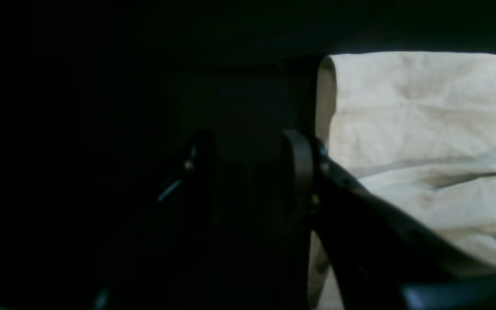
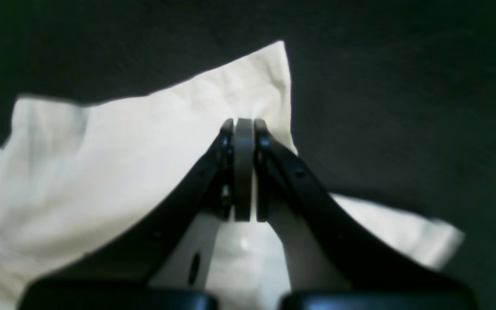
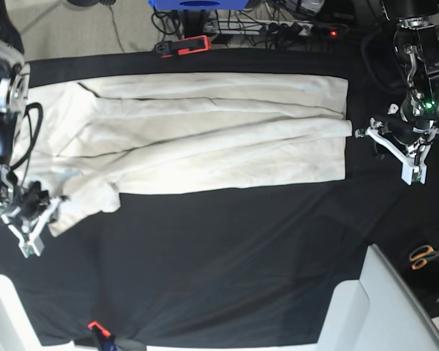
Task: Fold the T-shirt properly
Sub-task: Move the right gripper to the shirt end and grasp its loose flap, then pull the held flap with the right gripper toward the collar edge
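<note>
No text, label, brand, number or sign can be read in any of the three views. The T-shirt (image 3: 205, 135) shows only plain cream cloth, with no legible print in view. The black cloth over the table (image 3: 227, 256) bears no writing. The equipment along the far edge of the table is too small and blurred for any lettering to be made out.

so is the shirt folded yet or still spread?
Partly folded: the T-shirt lies long across the table with one side lapped over; the right gripper is shut on a corner.
</note>
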